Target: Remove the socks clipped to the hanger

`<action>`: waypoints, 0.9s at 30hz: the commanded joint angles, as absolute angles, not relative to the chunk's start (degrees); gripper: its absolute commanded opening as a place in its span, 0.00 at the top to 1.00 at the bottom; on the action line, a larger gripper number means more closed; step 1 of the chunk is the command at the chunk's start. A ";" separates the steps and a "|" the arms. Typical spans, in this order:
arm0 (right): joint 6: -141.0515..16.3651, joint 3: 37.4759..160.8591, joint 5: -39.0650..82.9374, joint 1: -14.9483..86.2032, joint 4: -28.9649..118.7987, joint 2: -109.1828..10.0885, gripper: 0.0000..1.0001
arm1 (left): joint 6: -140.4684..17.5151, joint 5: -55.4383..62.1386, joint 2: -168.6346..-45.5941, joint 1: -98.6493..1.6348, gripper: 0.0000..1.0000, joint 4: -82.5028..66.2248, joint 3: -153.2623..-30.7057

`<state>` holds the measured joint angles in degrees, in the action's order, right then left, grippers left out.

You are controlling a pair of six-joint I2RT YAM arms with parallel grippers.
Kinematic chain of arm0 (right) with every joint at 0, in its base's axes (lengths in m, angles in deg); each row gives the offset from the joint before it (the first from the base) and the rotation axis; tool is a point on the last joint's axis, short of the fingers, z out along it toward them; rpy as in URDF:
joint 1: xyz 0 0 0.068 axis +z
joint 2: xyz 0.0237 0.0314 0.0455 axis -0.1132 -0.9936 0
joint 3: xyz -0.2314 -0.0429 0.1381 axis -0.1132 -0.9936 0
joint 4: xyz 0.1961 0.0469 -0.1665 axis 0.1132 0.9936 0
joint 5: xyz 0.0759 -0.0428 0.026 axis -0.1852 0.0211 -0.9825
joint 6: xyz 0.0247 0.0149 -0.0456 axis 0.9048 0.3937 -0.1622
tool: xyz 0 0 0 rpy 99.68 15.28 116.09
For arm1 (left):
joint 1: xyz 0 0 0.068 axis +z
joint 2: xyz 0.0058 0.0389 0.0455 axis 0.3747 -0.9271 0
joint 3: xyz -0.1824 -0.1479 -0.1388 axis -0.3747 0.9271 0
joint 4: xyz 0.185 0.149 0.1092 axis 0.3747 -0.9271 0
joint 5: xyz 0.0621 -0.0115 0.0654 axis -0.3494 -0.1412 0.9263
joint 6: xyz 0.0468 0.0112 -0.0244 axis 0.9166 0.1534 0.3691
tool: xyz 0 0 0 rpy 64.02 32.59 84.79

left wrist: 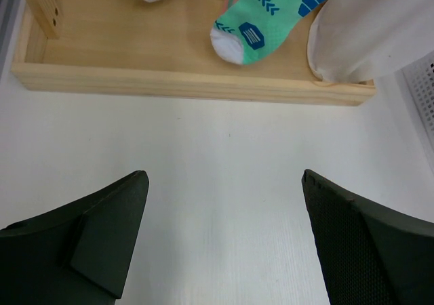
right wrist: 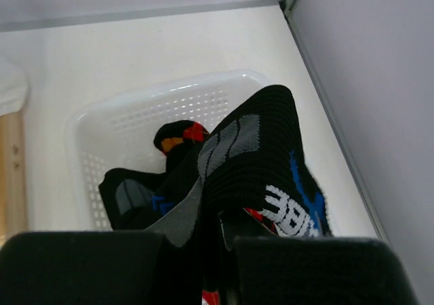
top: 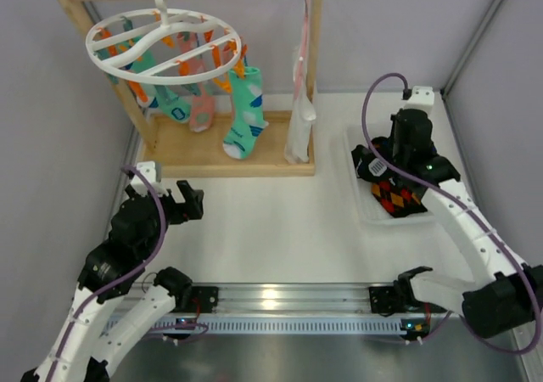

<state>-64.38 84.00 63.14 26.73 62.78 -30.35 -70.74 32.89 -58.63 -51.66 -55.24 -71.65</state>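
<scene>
The white oval hanger (top: 164, 42) hangs by its hook from the wooden rack's top bar at the far left. Mint-green (top: 244, 115) and pink (top: 202, 110) socks hang clipped under it. The mint sock's toe (left wrist: 261, 22) shows in the left wrist view. My left gripper (top: 188, 204) (left wrist: 224, 237) is open and empty, high over the table in front of the rack's base. My right gripper (top: 379, 168) (right wrist: 220, 251) is shut on a black sock with grey, blue and white marks (right wrist: 261, 159), held over the white basket (right wrist: 129, 118) (top: 366, 212).
The wooden rack (top: 314, 76) has a flat base tray (left wrist: 190, 85) at the far left. A long pale cloth (top: 299, 115) (left wrist: 380, 27) hangs at its right post. The basket holds other dark socks (top: 397, 197). Grey walls stand left and right.
</scene>
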 commanded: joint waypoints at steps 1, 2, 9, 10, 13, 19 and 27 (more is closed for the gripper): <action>-63.00 89.71 63.68 22.15 59.53 -36.30 1.00 | -71.69 32.79 -54.58 -51.45 0.02 -51.03 -71.32; -63.09 90.41 63.16 21.54 59.35 -38.14 1.00 | -71.78 32.97 -53.95 -51.45 0.02 -50.59 -70.62; -53.80 85.24 46.82 18.37 55.93 -52.12 1.00 | -72.13 32.09 -52.72 -51.45 0.02 -50.76 -70.35; -52.91 84.36 45.32 17.76 54.88 -53.10 1.00 | -72.22 32.18 -52.11 -51.54 0.02 -50.76 -70.35; -50.09 82.16 45.49 16.35 53.82 -55.12 0.90 | -72.48 33.05 -50.52 -51.45 0.02 -50.76 -70.18; -48.77 82.06 47.76 15.11 56.18 -48.29 0.29 | -72.75 34.02 -49.20 -51.54 0.02 -50.76 -70.00; -51.40 82.61 44.19 16.07 60.07 -26.24 0.17 | -73.63 36.31 -46.57 -51.36 0.02 -50.85 -69.83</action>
